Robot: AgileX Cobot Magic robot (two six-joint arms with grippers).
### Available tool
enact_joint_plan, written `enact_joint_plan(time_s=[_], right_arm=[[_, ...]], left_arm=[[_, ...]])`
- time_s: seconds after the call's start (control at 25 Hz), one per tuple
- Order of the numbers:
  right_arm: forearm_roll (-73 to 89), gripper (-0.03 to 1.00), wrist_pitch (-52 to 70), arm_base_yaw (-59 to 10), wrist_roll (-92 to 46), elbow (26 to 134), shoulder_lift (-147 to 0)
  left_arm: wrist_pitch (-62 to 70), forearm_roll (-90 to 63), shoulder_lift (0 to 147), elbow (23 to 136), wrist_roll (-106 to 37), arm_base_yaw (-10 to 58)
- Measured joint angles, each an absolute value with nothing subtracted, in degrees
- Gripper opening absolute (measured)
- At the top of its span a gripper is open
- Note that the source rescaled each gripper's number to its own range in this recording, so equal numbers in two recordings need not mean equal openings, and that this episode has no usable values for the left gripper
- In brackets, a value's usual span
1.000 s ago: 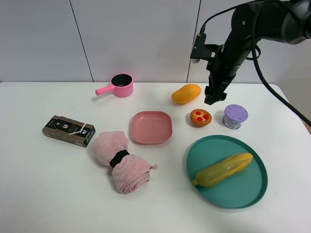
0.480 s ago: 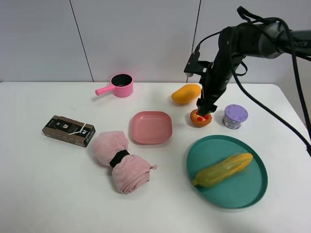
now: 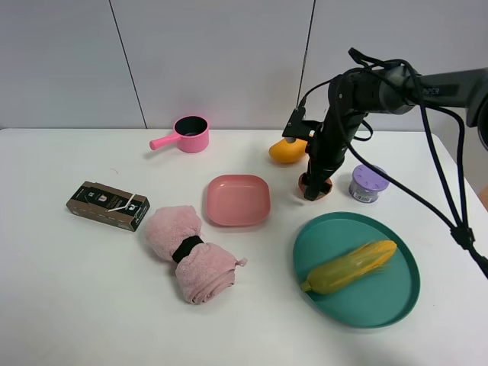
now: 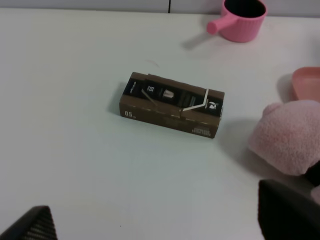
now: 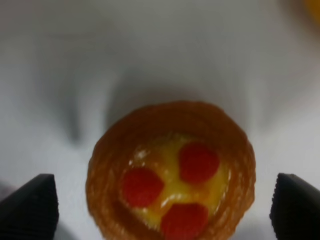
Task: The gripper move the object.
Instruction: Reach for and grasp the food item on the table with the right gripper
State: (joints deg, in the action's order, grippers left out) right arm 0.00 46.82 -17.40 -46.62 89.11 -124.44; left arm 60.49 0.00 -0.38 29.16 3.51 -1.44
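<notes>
The tart [image 5: 171,172], at the mango's [image 3: 284,151] 5 o'clock, sits straight beneath the right tool [image 3: 311,187], fingers [image 5: 30,206] apart, flanking it

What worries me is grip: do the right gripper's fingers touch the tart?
No; the right wrist view shows table between each fingertip and the tart.

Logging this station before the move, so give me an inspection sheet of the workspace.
Surface: white table, no spills seen.
Job's things: tart on the table between mango and purple-lidded cup.
Clutter: pink pot, pink plate, rolled towel, brown box, corn on teal plate.
Grippers: right gripper open, straddling the tart; left gripper open, holding nothing.
Cables: black cables trail from the right arm.
Surroundings: grey wall panels.
</notes>
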Motion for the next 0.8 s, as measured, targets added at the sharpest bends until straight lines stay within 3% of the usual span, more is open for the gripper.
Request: enact_joint_plan(time_s=[0.56,0.64,0.72,0.8], right_arm=[[0.00,0.89,44.10,-17.40,-44.23,89.16,-127.97],[0.00,0.76,44.68,-17.40,-44.03,89.16,-128.39],[0.34,0.53,45.29,-17.40,-43.67,89.16,-128.83],[0.46,0.17,45.72,-17.40,-43.67,89.16,-128.82]], left_arm=[[60.49,0.00,-0.38,29.16,3.51,-1.44],[60.49,0.00,-0.38,29.16,3.51,-1.44],[60.49,0.00,-0.38,29.16,3.51,-1.44],[60.49,0.00,-0.38,29.16,3.51,-1.44]])
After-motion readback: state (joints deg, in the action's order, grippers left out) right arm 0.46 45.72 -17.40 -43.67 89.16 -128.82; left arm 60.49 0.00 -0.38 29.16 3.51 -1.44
